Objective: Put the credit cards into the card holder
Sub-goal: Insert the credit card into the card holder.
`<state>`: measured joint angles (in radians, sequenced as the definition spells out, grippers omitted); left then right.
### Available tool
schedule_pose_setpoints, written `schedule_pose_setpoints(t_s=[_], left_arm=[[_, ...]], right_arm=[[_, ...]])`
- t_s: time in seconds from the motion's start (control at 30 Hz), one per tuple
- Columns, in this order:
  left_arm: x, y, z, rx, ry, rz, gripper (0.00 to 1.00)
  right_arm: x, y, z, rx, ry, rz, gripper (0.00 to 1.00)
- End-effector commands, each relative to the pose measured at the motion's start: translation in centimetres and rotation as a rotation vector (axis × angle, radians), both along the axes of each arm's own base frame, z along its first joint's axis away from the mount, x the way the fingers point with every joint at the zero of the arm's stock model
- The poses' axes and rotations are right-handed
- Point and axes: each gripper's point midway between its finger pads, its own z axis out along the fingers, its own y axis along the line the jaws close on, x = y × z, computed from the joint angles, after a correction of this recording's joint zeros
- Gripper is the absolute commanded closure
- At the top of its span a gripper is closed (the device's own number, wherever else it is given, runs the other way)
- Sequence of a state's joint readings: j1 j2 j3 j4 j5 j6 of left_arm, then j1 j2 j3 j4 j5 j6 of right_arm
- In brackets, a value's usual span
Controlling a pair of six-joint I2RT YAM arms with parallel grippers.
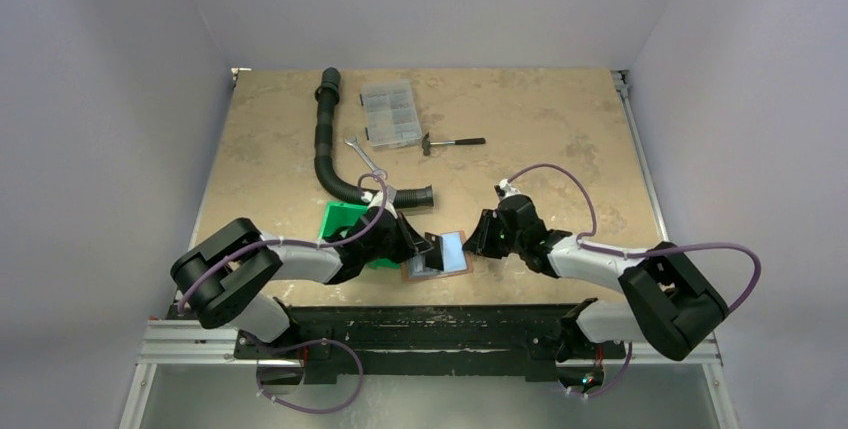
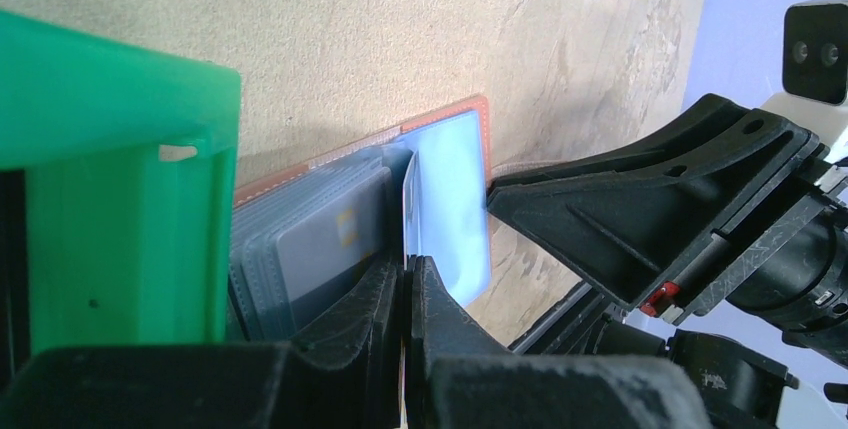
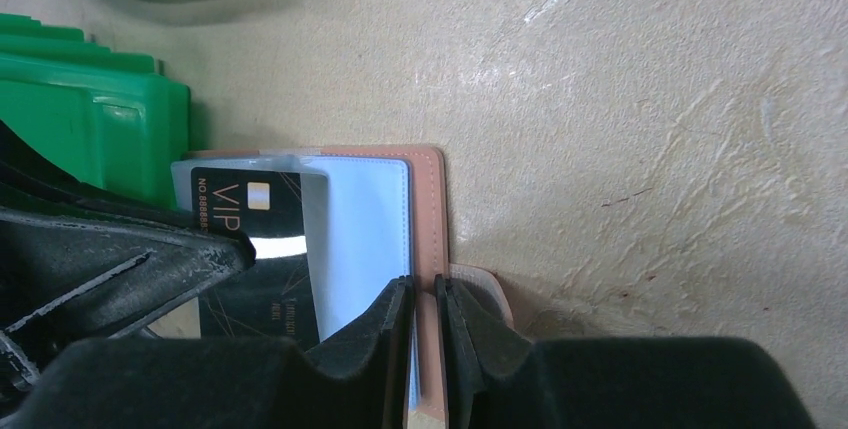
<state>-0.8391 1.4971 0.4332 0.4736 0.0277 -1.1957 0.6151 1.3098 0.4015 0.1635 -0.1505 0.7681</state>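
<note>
- Holder (image 1: 452,252) open on table (image 1: 580,149), just right of bin (image 1: 340,219); seen whole only from above.
- Left claw (image 1: 428,249) reaching past bin's right side, right claw (image 1: 480,239) on holder's side away from bin; both grips too small to read from above.
- Left wrist view: left claw (image 2: 408,269) pressed fully together on card (image 2: 405,194), shown here edge-on as a thin pale line standing over holder (image 2: 470,114); card's face hidden.
- Same view: grey-blue pockets next to bin (image 2: 120,199), a grey chip card in one of them; light-blue panel on the side away from bin, reddish-brown rim around it; right claw (image 2: 640,209) at that far edge, its hold not visible from here.
- Right wrist view: card (image 3: 262,249) face-on, black, lettered VIP, chip near its top, lying over holder's grey-blue pockets on the half towards bin (image 3: 90,109); left claw's finger across its lower corner.
- Same view: right claw (image 3: 428,294) nearly closed, only a narrow slit between the fingers, pinching holder's (image 3: 432,199) pinkish-brown rim on the side away from bin.
- Hose (image 1: 325,149) beyond bin, one end close to it; box (image 1: 390,114), wrench (image 1: 365,157) and hammer (image 1: 455,141) farther beyond; these three seen only from above, hose also glimpsed at the top of the right wrist view.
</note>
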Motion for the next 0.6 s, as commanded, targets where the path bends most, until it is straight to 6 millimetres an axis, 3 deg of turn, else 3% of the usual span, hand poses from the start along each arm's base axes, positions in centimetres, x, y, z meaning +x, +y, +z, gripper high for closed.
schedule_pose_setpoints(t_s=[0.0,0.37,0.57], left_arm=[[0.0,-0.4,-0.2,-0.021,-0.011,0.015,1.0],[-0.9,0.0,-0.6,-0.078,0.04,0.056,1.0],[-1.5,-1.3,-1.4,-0.074,0.068,0.008,1.0]], right_arm=[[-2.4,-0.3,-1.2,-0.009,0.08,0.037,0.77],[-2.7,0.0,-1.1,0.021,0.083,0.031,0.77],[-2.8,0.0,-1.0,0.029,0.081,0.025,0.77]])
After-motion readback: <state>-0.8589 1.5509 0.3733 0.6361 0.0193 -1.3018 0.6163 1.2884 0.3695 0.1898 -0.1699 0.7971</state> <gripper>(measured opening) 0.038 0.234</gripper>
